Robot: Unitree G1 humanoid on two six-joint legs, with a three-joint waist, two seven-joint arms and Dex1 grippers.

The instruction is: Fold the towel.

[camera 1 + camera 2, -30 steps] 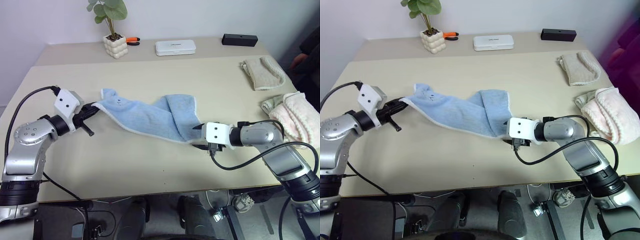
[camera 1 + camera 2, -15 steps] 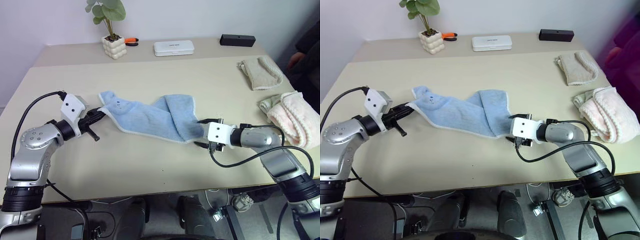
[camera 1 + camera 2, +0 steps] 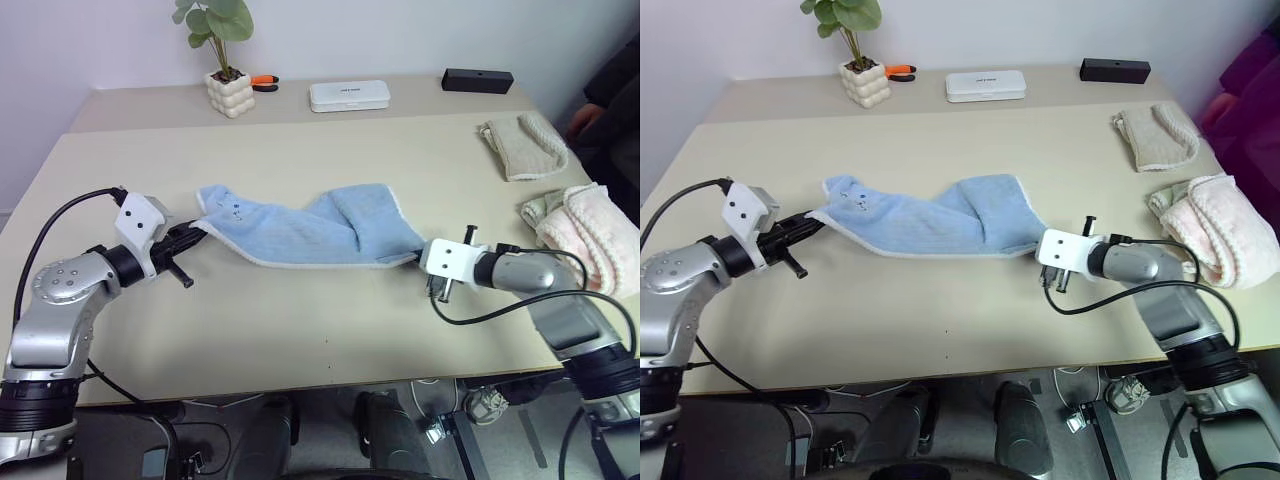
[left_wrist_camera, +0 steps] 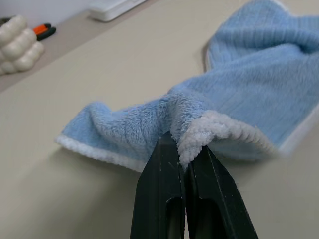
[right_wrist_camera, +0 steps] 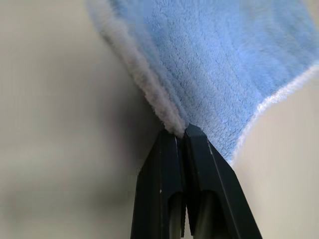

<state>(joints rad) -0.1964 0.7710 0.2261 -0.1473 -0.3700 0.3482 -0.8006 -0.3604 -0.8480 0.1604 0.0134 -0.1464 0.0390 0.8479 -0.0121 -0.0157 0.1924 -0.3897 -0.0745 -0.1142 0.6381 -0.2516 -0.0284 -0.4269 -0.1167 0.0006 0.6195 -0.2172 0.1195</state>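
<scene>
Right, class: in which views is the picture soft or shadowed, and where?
Right wrist view: the table is blurred, with a dark shadow beside the towel edge. Left wrist view: the pot and far towel end are out of focus, the fingers sharp. Head views: even light, soft shadow under the towel.

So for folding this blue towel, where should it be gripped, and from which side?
At its two end corners, on the whitish edging, each from its own outer side and low along the table. The towel lies stretched in a long band, so the ends stick out. The left gripper and right gripper are shut on exactly those edges.
</scene>
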